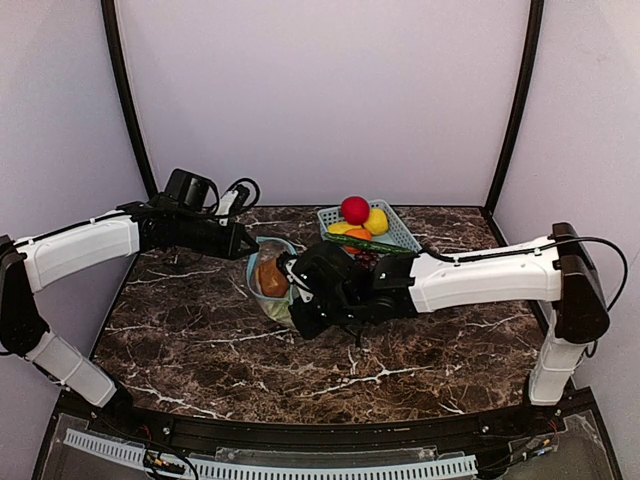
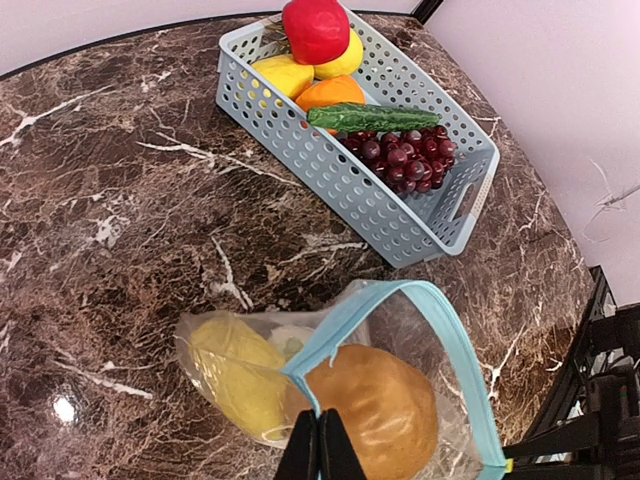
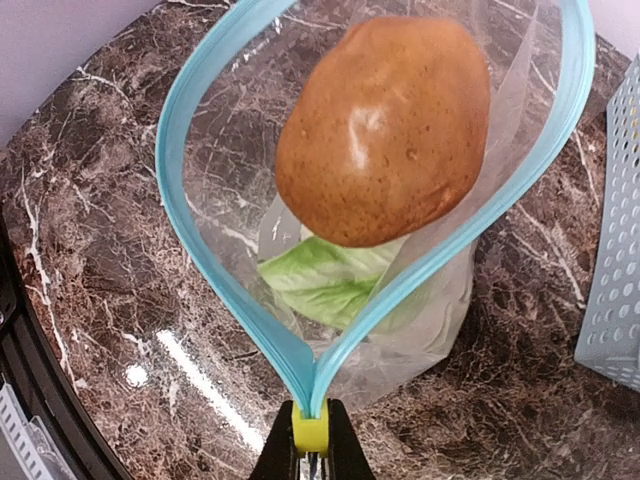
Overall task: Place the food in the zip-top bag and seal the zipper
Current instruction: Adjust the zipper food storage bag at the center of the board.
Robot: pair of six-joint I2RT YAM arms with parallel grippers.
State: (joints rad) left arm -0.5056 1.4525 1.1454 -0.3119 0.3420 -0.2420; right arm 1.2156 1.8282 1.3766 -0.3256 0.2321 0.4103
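Left hand [image 2: 320,448]: fingers pressed together on the narrow light-blue zipper [image 2: 452,345], at the mouth end farther from the light-blue lattice plastic basket [image 2: 335,175]. Clear, flat plastic zip-top bag [image 3: 445,300]: held between the two hands just left of the basket in the top view, over the dark marbled surface [image 2: 120,200]. Cannot tell how much of it rests there. The mouth gapes in a teardrop loop. Inside are a rounded brown potato-like piece [image 3: 385,125] high in the opening, a lumpy yellow piece [image 2: 235,375] beside it, and a crinkled light-green leaf piece [image 3: 320,285] beneath. Right hand [image 3: 312,455]: clamped on the other zipper end at a small yellow-green tab [image 3: 310,432], off the basket's near left corner. Judgement: loading looks finished and the step in hand is the seal. To do it well, first let the brown piece settle deeper, perhaps by raising the mouth edge, or the tracks will likely close against it. Then draw the hands apart along the zipper line so the loop flattens and the two tracks meet. Anchor one end and run the other hand's pinch along the strip from end to end. Risks: too hard a pull could slip a fingertip grip, and a skewed pull could leave a gap mid-strip. The red ball fruit [image 2: 315,28] and dark grapes [image 2: 400,160] in the basket are not part of this.
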